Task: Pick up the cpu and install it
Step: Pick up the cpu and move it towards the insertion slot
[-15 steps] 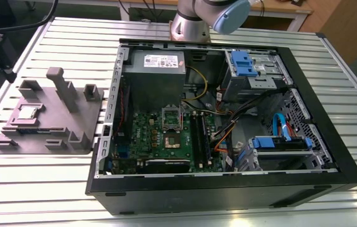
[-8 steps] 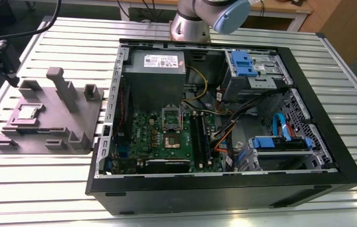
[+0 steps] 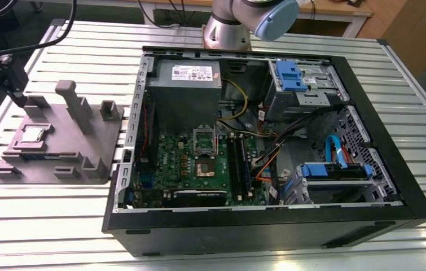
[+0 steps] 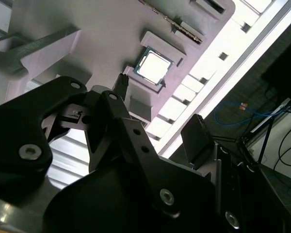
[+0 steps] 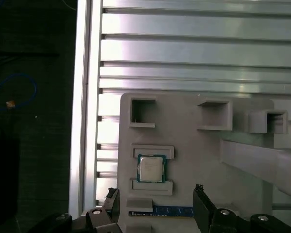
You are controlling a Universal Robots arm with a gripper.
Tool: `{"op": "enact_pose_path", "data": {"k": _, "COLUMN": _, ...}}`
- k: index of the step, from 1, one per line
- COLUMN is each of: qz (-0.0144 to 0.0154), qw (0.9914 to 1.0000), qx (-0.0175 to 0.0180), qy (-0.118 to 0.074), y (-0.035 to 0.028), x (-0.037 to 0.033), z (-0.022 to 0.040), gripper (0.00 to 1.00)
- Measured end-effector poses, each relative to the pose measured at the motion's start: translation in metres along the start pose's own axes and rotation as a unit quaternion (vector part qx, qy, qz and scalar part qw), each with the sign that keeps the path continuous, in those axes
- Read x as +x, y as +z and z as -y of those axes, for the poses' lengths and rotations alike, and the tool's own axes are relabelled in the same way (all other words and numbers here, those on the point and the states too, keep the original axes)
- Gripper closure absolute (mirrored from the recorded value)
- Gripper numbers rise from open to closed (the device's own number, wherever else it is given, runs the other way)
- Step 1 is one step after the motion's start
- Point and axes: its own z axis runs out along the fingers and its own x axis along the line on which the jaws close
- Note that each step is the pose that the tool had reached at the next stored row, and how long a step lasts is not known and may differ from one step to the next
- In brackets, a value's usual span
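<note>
The cpu [image 5: 151,168] lies flat, metal face up, in a shallow seat on the grey tray [image 5: 203,160]. The tray rests on the slatted desk [image 5: 199,48], near the desk's edge at the exterior view's left. Two raised lips [image 5: 153,151] close in on two opposite edges of the chip (touching it or just short of it, I cannot tell which). Its other two edges face bare tray floor, with open room beside them. The gripper [image 5: 156,196] hovers above the tray, apart from the chip. Its fingers [image 5: 202,206] are spread wider than the chip, with nothing held between them. In the first wrist view the two tips stand off toward the chip's two free edges rather than toward the lips. Just beyond the nearer lip a blue-labelled strip [image 5: 169,211] lies along the tray, between the fingertips. A tall slanted post [image 5: 257,162] rises from the tray off to one side, near the chip but clear of it, and square pockets [image 5: 143,112] line the tray's far rim. In the exterior view the tray sits just beside the open computer case [image 3: 273,223], on that view's left. The green board [image 3: 175,164] inside the case is well apart from the cpu. The case's black sides wall the board round, and the case is open on its upward side.
</note>
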Motion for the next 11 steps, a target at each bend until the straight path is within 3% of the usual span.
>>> {"op": "enact_pose_path", "data": {"k": 11, "qz": 0.0001, "qw": 1.00000, "qx": 0.0000, "qy": 0.000, "y": 0.0025, "x": 0.0000, "z": 0.0001, "gripper": 0.29}}
